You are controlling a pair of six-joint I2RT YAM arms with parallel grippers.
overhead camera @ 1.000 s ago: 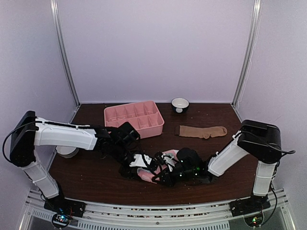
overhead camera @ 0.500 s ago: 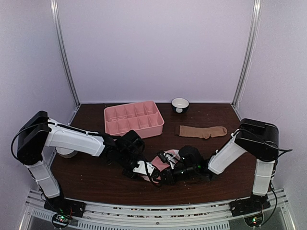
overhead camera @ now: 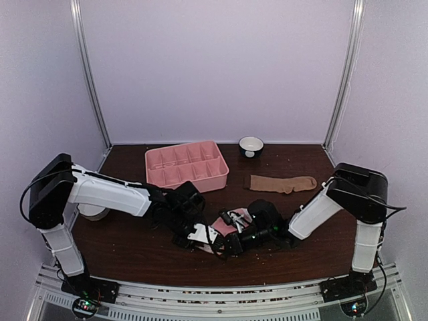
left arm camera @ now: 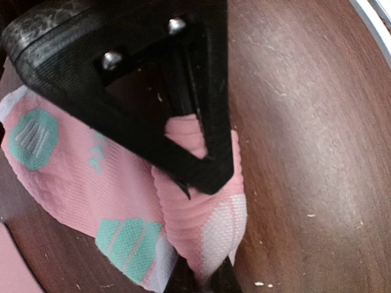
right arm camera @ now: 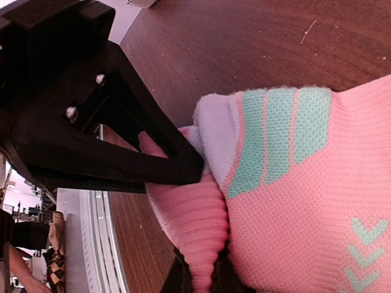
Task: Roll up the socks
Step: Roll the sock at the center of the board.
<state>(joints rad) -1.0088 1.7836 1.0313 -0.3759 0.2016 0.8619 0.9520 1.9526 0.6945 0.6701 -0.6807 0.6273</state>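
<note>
Now we see the pink sock (overhead camera: 231, 224) bunched on the table (overhead camera: 127, 247) near the front edge, between the two wrists. We find the left gripper (left arm camera: 211, 235) clamped on a thick fold by the sock's white patch (the fabric fills the whole gap between the jaws in the left wrist view). The right gripper (right arm camera: 194, 226) pinches a ridge of the same sock from the opposite side, just beside a teal patch. The tan sock (overhead camera: 281, 183) lies flat farther back on the right, well apart from both grippers. Behind it we see a small bowl (overhead camera: 251, 145), with the pink tray (overhead camera: 190, 184) at the back left
</note>
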